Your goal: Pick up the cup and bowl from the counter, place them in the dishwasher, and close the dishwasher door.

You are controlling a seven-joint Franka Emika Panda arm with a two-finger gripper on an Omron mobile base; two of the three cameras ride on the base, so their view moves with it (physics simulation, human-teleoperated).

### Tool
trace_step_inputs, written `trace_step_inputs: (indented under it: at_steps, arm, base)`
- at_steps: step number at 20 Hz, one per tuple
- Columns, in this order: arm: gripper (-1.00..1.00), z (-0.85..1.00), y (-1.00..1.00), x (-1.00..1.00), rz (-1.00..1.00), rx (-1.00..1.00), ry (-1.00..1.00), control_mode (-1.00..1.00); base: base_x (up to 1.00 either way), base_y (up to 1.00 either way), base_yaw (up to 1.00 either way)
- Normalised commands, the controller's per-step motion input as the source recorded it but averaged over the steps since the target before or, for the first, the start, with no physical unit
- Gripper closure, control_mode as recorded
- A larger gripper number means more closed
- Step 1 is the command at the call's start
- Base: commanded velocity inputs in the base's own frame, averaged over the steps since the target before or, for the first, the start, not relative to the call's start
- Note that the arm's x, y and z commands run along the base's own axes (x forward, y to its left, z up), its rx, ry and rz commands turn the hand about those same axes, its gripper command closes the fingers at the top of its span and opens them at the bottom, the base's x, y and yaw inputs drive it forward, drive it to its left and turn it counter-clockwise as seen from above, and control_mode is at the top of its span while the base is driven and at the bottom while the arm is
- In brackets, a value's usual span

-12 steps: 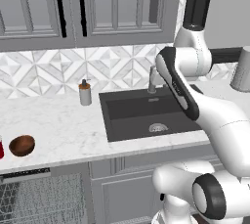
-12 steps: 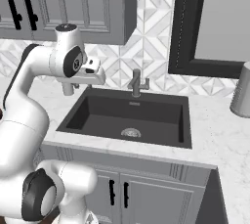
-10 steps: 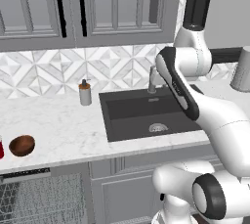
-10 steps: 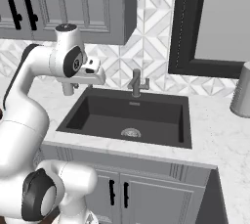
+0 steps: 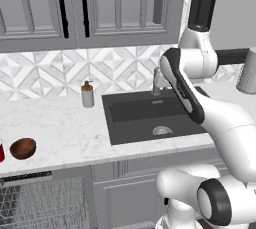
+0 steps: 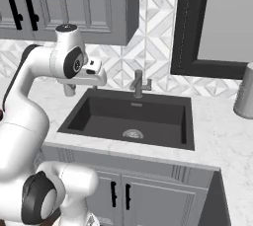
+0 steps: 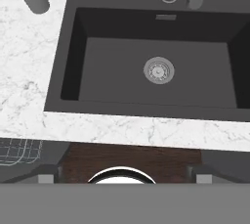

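Dark-brown and shallow, the bowl (image 5: 23, 148) sits near the counter's (image 5: 65, 133) front edge at the far left, the red cup (image 5: 1, 151) just beside it and half cut off by the frame, directly above the dishwasher (image 5: 40, 203) whose wire rack shows below. With its jaws spread wide and holding nothing, the hand hangs high in front of the black sink (image 7: 156, 66), well apart from both, so a long sideways swing is likely needed, and a low or hurried one could nudge the bowl off the edge or tip the cup. 2 things stand near that path: the soap dispenser (image 5: 88, 94) and the faucet (image 6: 140, 84).
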Motion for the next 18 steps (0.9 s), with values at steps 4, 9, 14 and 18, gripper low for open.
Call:
trace_step_inputs:
  at_steps: [4, 9, 14, 18]
  arm:
    - [-1.0, 0.0, 0.0, 0.0, 0.0, 0.0, 0.0, 1.0]
    - [-1.0, 0.0, 0.0, 0.0, 0.0, 0.0, 0.0, 1.0]
    - [-1.0, 0.0, 0.0, 0.0, 0.0, 0.0, 0.0, 1.0]
    - [-1.0, 0.0, 0.0, 0.0, 0.0, 0.0, 0.0, 1.0]
  base:
    - [-0.28, 0.0, 0.24]
    - [-0.23, 0.0, 0.5]
    - [-0.17, 0.0, 0.57]
    - [-0.13, 0.0, 0.59]
